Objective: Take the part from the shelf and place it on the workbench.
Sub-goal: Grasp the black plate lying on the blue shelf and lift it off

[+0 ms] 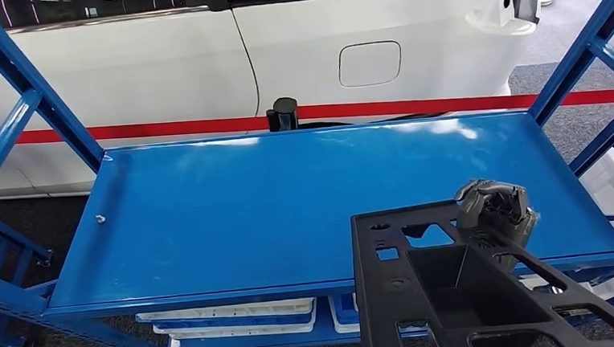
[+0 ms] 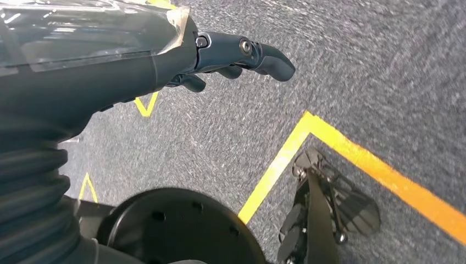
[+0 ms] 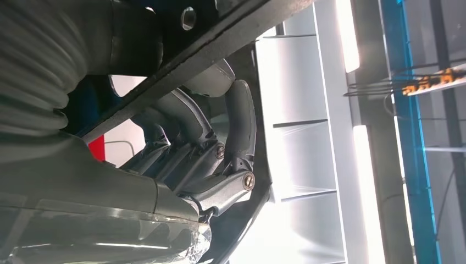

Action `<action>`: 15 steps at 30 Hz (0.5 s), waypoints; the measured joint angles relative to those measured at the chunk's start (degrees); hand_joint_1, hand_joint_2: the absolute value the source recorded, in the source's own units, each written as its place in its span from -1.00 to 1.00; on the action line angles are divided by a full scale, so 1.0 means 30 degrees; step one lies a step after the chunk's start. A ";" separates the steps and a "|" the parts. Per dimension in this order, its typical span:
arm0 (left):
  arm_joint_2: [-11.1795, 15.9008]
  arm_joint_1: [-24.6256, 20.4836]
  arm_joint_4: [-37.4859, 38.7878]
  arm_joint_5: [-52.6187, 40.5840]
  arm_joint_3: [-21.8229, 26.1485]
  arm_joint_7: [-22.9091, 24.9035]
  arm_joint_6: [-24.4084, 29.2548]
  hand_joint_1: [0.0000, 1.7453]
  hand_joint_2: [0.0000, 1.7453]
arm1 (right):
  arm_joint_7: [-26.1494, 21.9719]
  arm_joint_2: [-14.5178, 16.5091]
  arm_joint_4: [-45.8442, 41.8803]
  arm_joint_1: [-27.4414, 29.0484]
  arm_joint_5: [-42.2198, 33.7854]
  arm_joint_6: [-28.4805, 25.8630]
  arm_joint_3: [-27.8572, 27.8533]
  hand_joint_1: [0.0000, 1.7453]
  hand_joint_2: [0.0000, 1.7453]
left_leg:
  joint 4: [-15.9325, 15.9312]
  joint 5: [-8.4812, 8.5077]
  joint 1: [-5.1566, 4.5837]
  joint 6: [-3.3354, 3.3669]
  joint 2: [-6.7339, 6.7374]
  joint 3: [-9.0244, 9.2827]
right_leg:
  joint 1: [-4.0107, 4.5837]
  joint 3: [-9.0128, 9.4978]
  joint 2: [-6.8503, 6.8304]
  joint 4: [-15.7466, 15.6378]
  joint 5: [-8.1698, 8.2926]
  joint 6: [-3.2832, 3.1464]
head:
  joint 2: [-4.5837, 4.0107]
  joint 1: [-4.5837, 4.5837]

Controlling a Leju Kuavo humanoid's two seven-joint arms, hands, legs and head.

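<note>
A large black plastic part [image 1: 456, 293] with cut-outs and a deep central pocket is held up in front of the blue shelf [image 1: 289, 199]. My right hand [image 1: 495, 202] grips its far edge, fingers curled over the rim. In the right wrist view the same hand [image 3: 211, 148] wraps around the dark edge of the part [image 3: 231, 41]. My left hand [image 2: 242, 55] hangs beside my body over the grey floor, fingers extended and holding nothing.
The shelf's top board is bare except for a small screw [image 1: 100, 219] at its left. White trays [image 1: 232, 319] lie on the lower level. Blue uprights [image 1: 17, 87] stand on both sides. A white car [image 1: 280, 46] and a red barrier tape [image 1: 444, 105] stand behind.
</note>
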 joint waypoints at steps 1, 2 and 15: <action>-0.0002 0.0007 0.0004 -0.0049 -0.0029 0.0042 -0.0031 -1.00 1.00 | 0.0000 -0.0006 0.0002 -0.0027 -0.0020 -0.0016 0.0007 1.00 1.00 | -0.0082 0.0228 0.0021 0.0156 0.0032 -0.0175 | 0.0001 -0.0179 -0.0007 0.0231 -0.0253 0.0020 | 0.0000 0.0009; -0.0005 0.0011 0.0007 -0.0091 -0.0057 0.0067 -0.0060 -1.00 1.00 | 0.0002 -0.0011 0.0004 -0.0063 -0.0042 -0.0036 0.0011 1.00 1.00 | -0.0163 0.0475 0.0063 0.0279 0.0070 -0.0399 | 0.0015 -0.0450 -0.0007 0.0824 -0.0818 -0.0055 | 0.0000 0.0046; -0.0035 0.0019 0.0007 -0.0137 -0.0160 0.0344 0.0091 -1.00 1.00 | 0.0004 -0.0037 -0.0049 -0.0118 -0.0124 -0.0324 0.0078 1.00 1.00 | 0.0208 0.2449 0.0053 -0.0310 0.0210 -0.2622 | 0.0008 0.2969 0.0014 -0.0582 -0.2609 0.0006 | 0.0000 0.0221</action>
